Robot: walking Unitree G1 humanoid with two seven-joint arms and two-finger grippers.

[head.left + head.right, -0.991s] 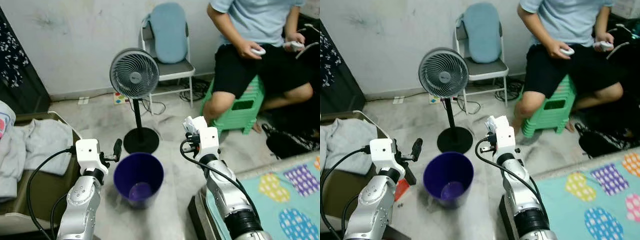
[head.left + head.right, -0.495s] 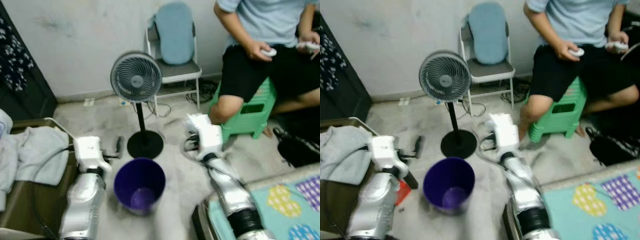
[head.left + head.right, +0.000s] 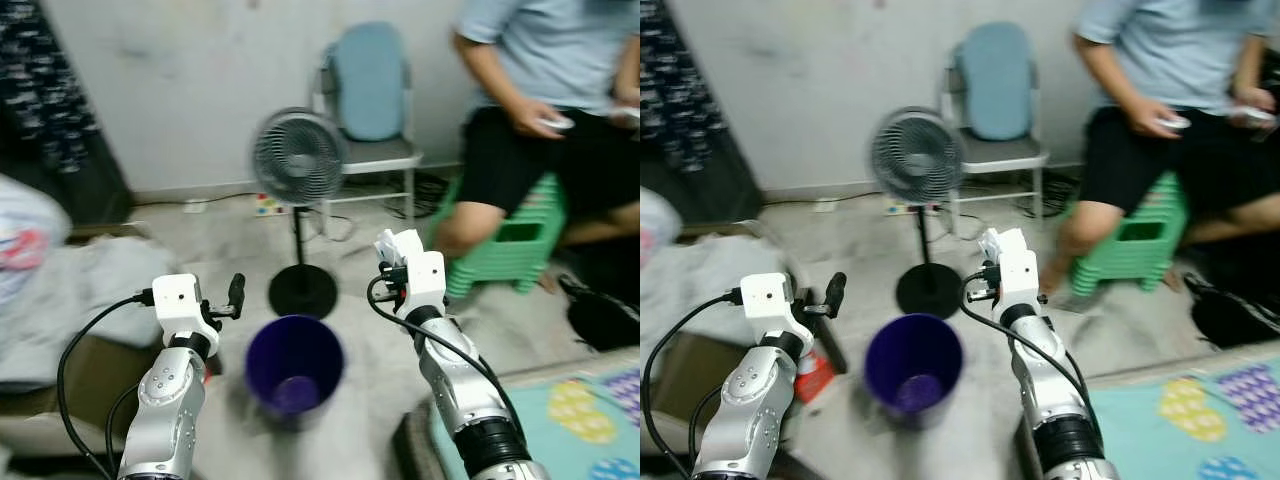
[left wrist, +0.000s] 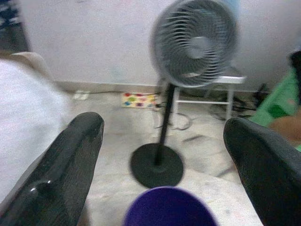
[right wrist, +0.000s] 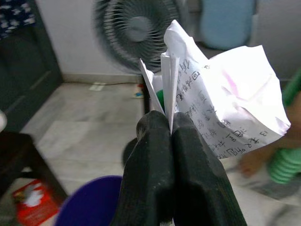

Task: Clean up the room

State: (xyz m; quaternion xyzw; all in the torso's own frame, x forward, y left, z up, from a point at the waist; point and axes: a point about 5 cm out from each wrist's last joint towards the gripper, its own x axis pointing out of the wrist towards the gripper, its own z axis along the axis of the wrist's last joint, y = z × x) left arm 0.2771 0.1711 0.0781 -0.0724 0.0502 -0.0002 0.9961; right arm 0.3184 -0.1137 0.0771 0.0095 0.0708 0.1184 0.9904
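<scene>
Right gripper (image 5: 168,123): arm raised at mid-scene, right of the purple bin (image 3: 294,362); fingers (image 5: 150,155) clamped on a crumpled sheet of paper (image 5: 221,108). The paper carries handwriting, too small and creased to read.

Left gripper (image 4: 164,141): arm raised left of the bin, fingers (image 4: 70,155) spread wide apart with nothing between them.

Purple bin: upright on the floor (image 3: 220,240) between the two arms, mouth open; inside blurred, contents unclear.

Standing fan (image 3: 297,160): just beyond the bin.

Folding chair (image 3: 365,90): against the far wall.

Person (image 3: 540,70): seated far right on a green stool (image 3: 510,240).
</scene>
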